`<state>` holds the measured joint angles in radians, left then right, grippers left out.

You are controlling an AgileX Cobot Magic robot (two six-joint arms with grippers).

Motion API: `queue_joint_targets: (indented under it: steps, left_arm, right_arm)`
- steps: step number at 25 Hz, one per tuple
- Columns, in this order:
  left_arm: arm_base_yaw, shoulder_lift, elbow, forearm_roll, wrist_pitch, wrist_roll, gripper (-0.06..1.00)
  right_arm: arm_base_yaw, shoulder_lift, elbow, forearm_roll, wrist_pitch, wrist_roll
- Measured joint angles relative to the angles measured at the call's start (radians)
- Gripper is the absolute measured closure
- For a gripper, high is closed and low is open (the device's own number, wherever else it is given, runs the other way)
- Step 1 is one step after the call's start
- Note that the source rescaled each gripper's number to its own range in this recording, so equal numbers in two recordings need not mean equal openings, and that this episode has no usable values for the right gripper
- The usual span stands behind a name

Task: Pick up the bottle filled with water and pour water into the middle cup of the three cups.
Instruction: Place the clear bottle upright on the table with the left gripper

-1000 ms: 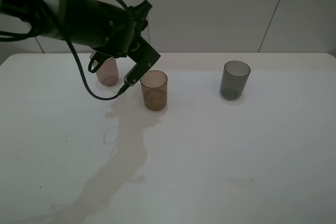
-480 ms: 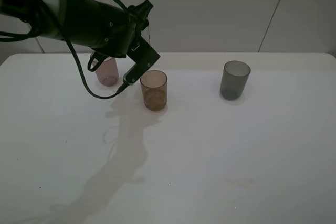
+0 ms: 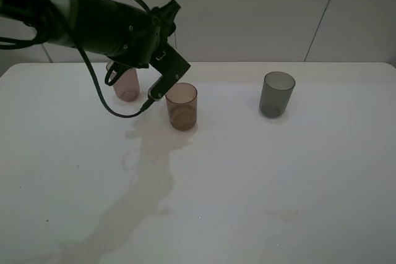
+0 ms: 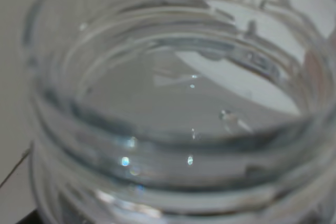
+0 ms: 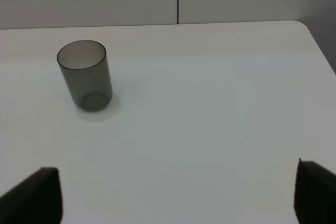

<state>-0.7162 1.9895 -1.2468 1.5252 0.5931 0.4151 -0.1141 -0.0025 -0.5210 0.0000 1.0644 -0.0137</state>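
Clear threaded-neck plastic bottle (image 4: 173, 129); translucent amber cup (image 3: 181, 106)

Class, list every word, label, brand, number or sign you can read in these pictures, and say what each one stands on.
None can be read: the clear bottle, the pink cup, the amber cup, the grey cup, the white table and the black arm show no print.

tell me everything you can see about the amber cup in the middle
The amber cup is a translucent brown plastic-looking tumbler, straight-sided, no handle, open at the top. It stands upright on the white table, between a pinkish cup and a grey cup, apart from both. The left hand hangs close by its rim; contact cannot be told. Its contents are unclear.
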Motion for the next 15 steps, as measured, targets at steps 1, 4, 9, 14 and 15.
queue_joint_targets:
  steps: [1, 4, 9, 14, 15]
  left_arm:
    - [-0.001, -0.001, 0.000, -0.023, 0.000, -0.020, 0.93]
    - [-0.001, -0.018, 0.000, -0.150, -0.014, -0.138, 0.93]
    - [-0.001, -0.100, 0.000, -0.406, -0.079, -0.380, 0.93]
    - [0.013, -0.197, 0.073, -0.642, -0.248, -0.449, 0.93]
    - [0.022, -0.216, 0.097, -0.682, -0.286, -0.450, 0.93]
  right_arm:
    - [0.000, 0.000, 0.000, 0.000, 0.000, 0.000]
    - [0.000, 0.000, 0.000, 0.000, 0.000, 0.000]
    - [0.000, 0.000, 0.000, 0.000, 0.000, 0.000]
    - [0.000, 0.000, 0.000, 0.000, 0.000, 0.000]
    - [0.000, 0.000, 0.000, 0.000, 0.000, 0.000]
